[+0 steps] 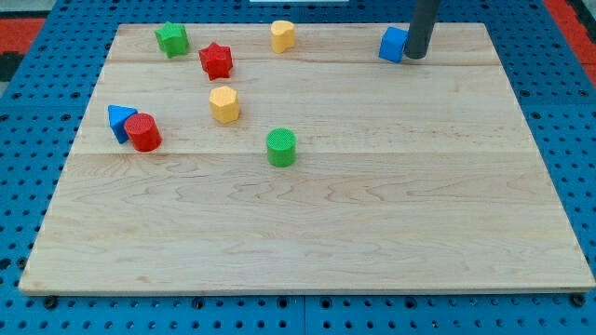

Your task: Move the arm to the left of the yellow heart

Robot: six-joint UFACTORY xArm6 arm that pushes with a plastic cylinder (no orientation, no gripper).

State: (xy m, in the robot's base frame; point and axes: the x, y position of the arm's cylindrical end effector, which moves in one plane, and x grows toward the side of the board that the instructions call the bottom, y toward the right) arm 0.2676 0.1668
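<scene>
The yellow heart [282,35] lies near the view's top edge of the wooden board, a little left of centre. My tip [414,55] is far to its right, at the view's top right, touching the right side of a blue cube [393,44]. The dark rod rises from the tip out of the view's top.
A green star [171,39] and a red star [215,60] lie at the top left. A yellow hexagon [223,104] and a green cylinder [281,147] sit mid-board. A blue triangle [119,120] touches a red cylinder [143,132] at the left. The board [307,233] rests on a blue pegboard.
</scene>
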